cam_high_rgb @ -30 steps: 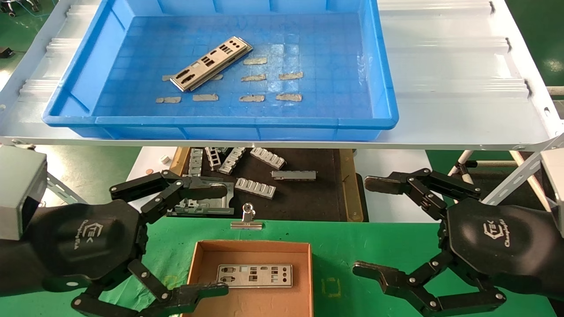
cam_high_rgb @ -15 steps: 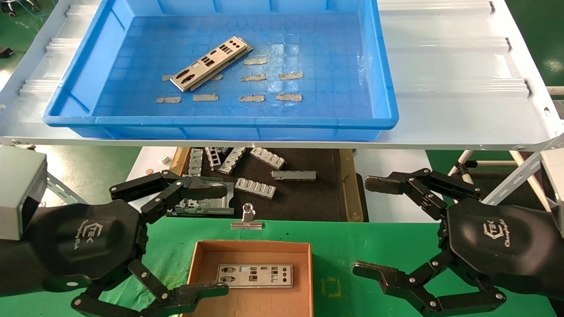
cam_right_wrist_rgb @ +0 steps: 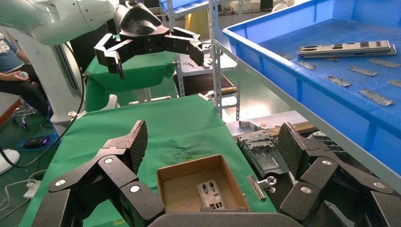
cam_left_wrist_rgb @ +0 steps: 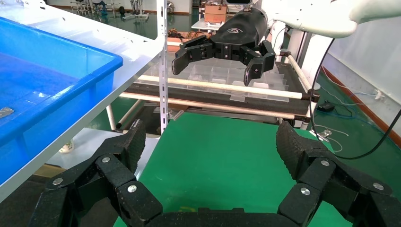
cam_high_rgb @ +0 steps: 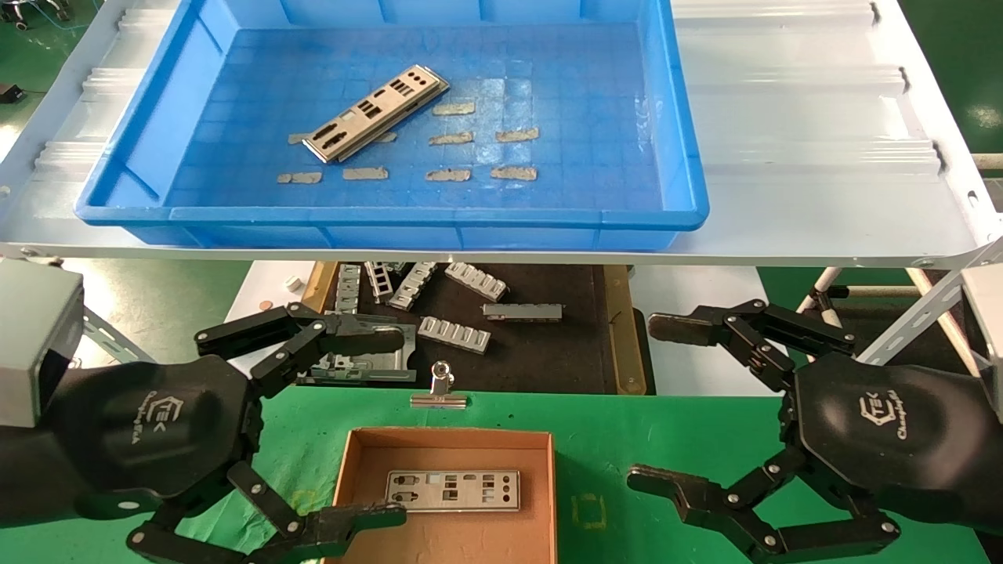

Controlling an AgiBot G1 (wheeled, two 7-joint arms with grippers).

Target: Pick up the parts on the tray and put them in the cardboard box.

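1. While both arms hang low over the near green surface (cam_high_rgb: 674,439), the left gripper (cam_high_rgb: 368,427) sits at the near left with its fingers spread wide apart and nothing between them; its lower fingertip reaches over the near-left corner of the cardboard box (cam_high_rgb: 356,462).
2. Mirroring it at the near right, the right gripper (cam_high_rgb: 654,403) is likewise spread wide and empty, clear of the box's right wall.
3. Between the two grippers, the cardboard box rests on the green surface, and one part (cam_high_rgb: 453,490) lies flat inside it, its long axis running left to right, parallel to the box's far wall.
4. Just beyond the box's far wall, a silver binder clip (cam_high_rgb: 439,390) stands at the far edge of the green surface.
5. Farther off and lower down, a black mat (cam_high_rgb: 541,352) carries several chunky grey ribbed pieces (cam_high_rgb: 454,334).
6. Above that, on a white shelf (cam_high_rgb: 807,157), the blue tray (cam_high_rgb: 392,215) holds the remaining parts (cam_high_rgb: 376,113), which look like two stacked plates lying left of the tray's centre; their long axis runs diagonally, from near-left to far-right.
7. Tan tape patches (cam_high_rgb: 517,172) dot the tray floor near and to the right of that stack.
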